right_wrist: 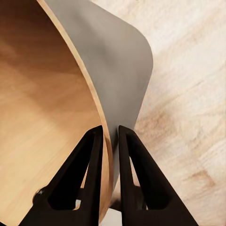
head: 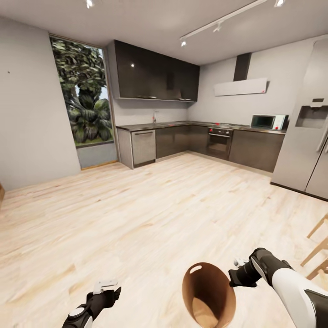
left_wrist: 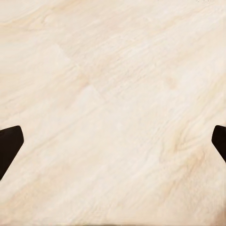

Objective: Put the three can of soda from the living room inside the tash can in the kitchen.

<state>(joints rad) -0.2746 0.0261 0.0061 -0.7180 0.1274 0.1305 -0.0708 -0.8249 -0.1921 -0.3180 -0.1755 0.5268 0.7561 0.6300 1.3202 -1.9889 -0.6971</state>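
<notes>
Both arms end in black wrists; the right claw [head: 237,269] follows a glossy white forearm shell, the left claw [head: 107,288] carries a white bracket.

The right arm reaches in from the lower right of the head view, white forearm and black wrist bent inward, its right gripper [head: 235,272] pinched on the rim of the tash can [head: 200,284], one finger [right_wrist: 84,174] inside the wall, the other outside. The left gripper [head: 105,288] hangs low over the floor, fingers spread wide.

A tall window [head: 86,98] with greenery outside, pale wood floor [head: 136,218], wooden chair legs [head: 319,248].
</notes>
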